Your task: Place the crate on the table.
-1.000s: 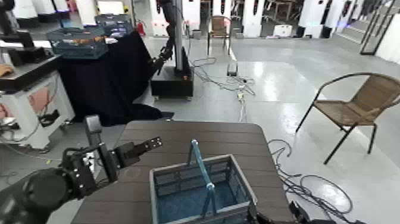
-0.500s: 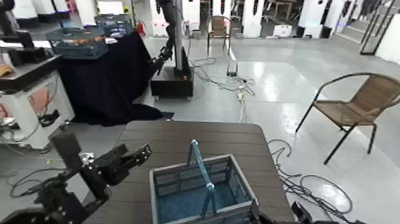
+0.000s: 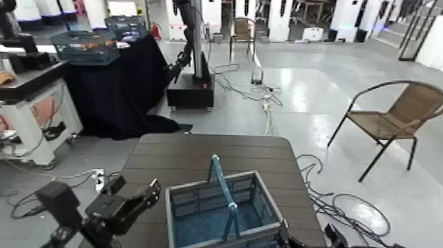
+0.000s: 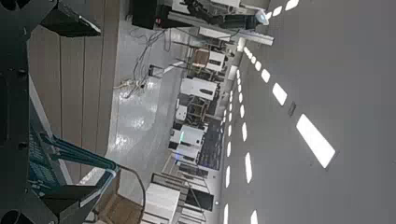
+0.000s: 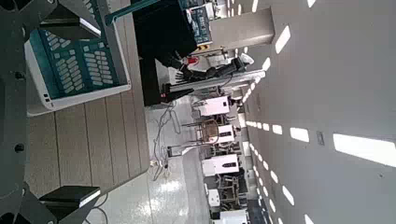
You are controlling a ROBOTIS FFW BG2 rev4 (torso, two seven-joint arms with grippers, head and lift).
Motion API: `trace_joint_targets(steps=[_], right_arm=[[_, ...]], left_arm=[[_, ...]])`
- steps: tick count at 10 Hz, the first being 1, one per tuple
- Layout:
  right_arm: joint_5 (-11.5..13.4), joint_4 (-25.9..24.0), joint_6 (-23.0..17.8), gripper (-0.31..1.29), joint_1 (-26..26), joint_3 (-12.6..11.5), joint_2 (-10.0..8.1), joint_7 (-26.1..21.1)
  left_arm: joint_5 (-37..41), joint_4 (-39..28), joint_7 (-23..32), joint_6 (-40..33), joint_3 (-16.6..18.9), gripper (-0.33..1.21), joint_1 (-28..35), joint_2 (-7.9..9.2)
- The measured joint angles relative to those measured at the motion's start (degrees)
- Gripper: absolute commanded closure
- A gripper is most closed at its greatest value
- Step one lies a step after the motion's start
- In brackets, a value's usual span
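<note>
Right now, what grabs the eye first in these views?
The blue-grey crate with its upright teal handle sits on the near part of the dark slatted table, front and centre in the head view. The left pincer hangs just off the crate's left side, apart from it and holding nothing. Farther off, a wicker chair stands on the floor to the right.

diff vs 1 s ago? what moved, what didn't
The left gripper pulled back and down from over the table to its near-left edge, beside the crate, holding nothing. Crate stayed put on the table, handle upright. The right gripper barely shows at the bottom edge, unchanged.
</note>
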Motion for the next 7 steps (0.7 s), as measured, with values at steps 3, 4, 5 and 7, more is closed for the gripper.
trace_joint_targets(steps=[3,4,5,7], right_arm=[[0.1,-0.3,-0.3,0.13,0.3,-0.3,0.08,0.0],[0.2,-0.3,-0.3,0.13,0.4,-0.3,0.15,0.0],[0.3,-0.4,-0.3,0.13,0.5,-0.4,0.22,0.0],[0.4,-0.4,-0.3,0.13,0.6,-0.5,0.27,0.0]], left_arm=[[-6.1,-0.5,5.4,-9.9,-1.3,0.1,6.5,-3.17],[-8.1,-0.4,6.2,-12.4,-1.5,0.1,8.3,-4.34],[-9.5,-0.4,6.4,-13.8,-1.7,0.1,9.5,-4.87],[-11.1,-0.5,7.4,-15.6,-1.8,0.1,11.3,-4.94]])
